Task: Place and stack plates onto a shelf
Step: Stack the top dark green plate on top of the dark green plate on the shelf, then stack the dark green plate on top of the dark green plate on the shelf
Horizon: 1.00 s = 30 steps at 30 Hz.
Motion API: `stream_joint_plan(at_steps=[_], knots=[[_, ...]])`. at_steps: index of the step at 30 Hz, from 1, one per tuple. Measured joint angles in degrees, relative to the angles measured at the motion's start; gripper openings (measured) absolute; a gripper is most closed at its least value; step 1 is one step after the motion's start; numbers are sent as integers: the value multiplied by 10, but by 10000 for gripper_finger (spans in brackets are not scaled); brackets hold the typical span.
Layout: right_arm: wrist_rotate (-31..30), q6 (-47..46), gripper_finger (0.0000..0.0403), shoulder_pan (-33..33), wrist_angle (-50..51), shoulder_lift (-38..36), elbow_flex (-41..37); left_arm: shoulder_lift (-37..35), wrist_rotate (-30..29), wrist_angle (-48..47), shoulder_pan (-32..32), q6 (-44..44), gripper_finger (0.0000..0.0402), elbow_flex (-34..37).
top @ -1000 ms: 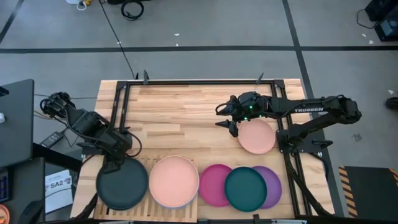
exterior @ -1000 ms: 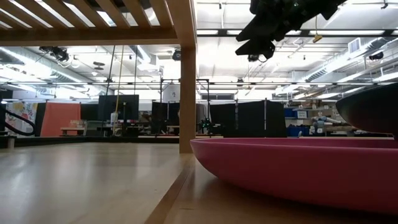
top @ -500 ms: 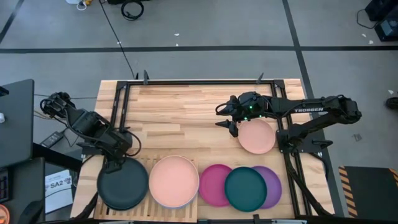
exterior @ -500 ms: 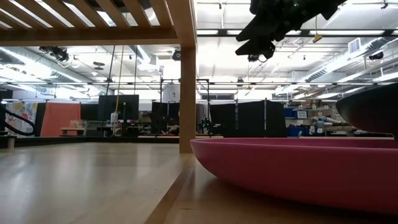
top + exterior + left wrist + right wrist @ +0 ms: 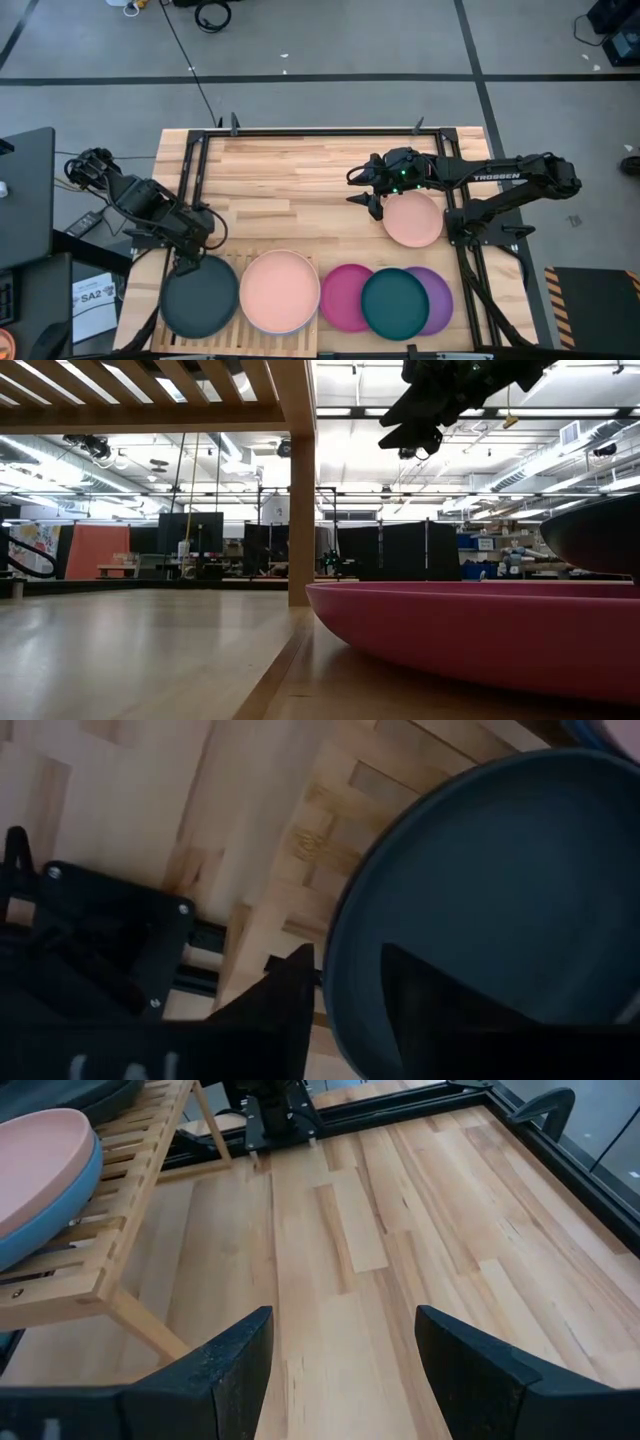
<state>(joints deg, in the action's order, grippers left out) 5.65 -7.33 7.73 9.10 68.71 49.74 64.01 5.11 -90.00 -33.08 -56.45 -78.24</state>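
My left gripper point(image 5: 188, 263) is opening on the black plate point(image 5: 200, 298), which is over the left half of the slatted wooden shelf point(image 5: 240, 262) at the table's near left. A salmon plate point(image 5: 280, 290) lies on a blue plate point(image 5: 45, 1230) on the shelf's right half. Magenta point(image 5: 343, 297), teal point(image 5: 395, 302) and purple point(image 5: 437, 300) plates overlap on the table to the right. My right gripper point(image 5: 366, 196) is open and empty above the table's middle, beside a second salmon plate point(image 5: 413, 219). My left gripper is letting go of the black plate at its far rim point(image 5: 335, 970), one finger point(image 5: 430, 995) over the plate's inside and one finger point(image 5: 285, 995) outside it. The fingers slant down from the table's far side. I cannot tell whether the plate rests on the slats.
A black metal frame point(image 5: 300, 132) runs along the table's far and side edges. Bare butcher-block tabletop point(image 5: 290, 190) lies between the arms. In the low view the shelf's leg point(image 5: 302, 490) stands left of the magenta plate point(image 5: 480, 630).
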Motion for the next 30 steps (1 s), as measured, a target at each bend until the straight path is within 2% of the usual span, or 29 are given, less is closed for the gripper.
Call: stream_joint_plan(at_steps=[11,18,23,30], knots=[[0,0,249,0,0,0,0,1,-57,3,0,1,181,0],[0,-1,249,-9,0,0,0,1,-180,37,0,4,183,0],[0,-27,249,-32,0,0,0,1,-247,79,4,51,183,0],[43,-36,249,-77,1,0,0,1,-278,139,23,135,183,0]])
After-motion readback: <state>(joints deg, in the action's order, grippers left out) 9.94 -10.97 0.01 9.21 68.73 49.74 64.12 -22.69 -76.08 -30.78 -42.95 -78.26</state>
